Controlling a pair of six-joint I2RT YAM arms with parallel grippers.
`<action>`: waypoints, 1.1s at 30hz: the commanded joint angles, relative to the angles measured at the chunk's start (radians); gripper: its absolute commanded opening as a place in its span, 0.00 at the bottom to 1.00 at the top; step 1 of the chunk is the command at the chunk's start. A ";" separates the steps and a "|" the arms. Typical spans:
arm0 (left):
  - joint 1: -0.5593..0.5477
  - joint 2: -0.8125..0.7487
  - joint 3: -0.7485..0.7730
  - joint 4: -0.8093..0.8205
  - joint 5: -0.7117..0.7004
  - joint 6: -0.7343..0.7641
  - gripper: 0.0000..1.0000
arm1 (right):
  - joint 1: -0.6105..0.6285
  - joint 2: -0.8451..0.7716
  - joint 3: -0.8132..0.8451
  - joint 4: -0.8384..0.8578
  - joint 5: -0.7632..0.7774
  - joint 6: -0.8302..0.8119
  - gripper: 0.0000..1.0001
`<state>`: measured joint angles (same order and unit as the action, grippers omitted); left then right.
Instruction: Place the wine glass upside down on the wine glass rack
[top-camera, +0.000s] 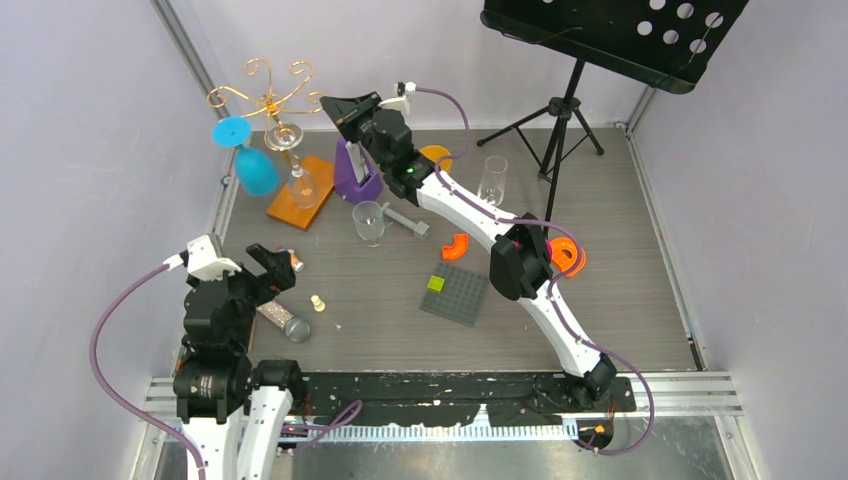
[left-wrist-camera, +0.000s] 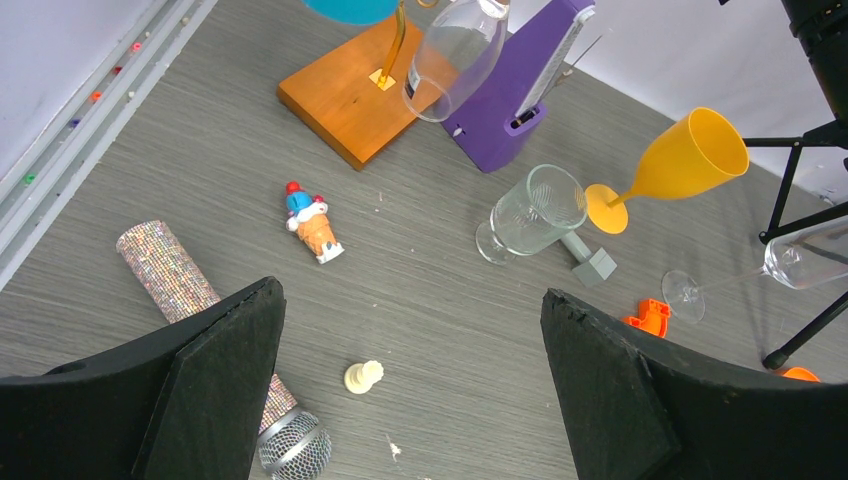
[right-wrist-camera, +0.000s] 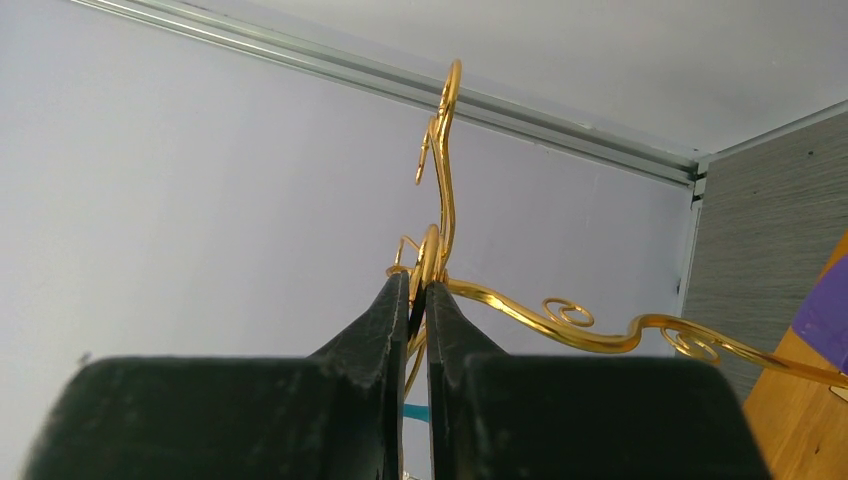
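No writing to read

You won't find a legible word, label, brand or number in any view; the pale front strip on the purple metronome (left-wrist-camera: 500, 110), near the back of the table (top-camera: 600, 300), left of centre, is too blurred to read.

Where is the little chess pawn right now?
Top view: the chess pawn sits left of centre on the table, just right of the glittery microphone.

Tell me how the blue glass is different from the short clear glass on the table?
The blue glass is coloured; the short clear glass is see-through. The blue glass hangs upside down from the wine glass rack; the clear one stands upright on the table. Both are footed drinking glasses.
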<state>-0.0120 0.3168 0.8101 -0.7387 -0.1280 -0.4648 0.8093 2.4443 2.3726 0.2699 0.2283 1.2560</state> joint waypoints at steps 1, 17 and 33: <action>-0.003 0.010 0.011 0.022 -0.005 -0.001 0.96 | 0.009 -0.107 0.050 0.065 0.027 -0.059 0.05; -0.003 0.013 0.012 0.026 -0.007 -0.003 0.95 | 0.010 -0.096 0.102 0.049 0.028 -0.084 0.06; -0.003 0.018 0.015 0.032 -0.002 -0.007 0.96 | 0.010 -0.135 0.088 0.067 0.048 -0.136 0.05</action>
<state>-0.0124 0.3214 0.8101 -0.7383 -0.1299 -0.4675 0.8127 2.4409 2.4054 0.2207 0.2428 1.1770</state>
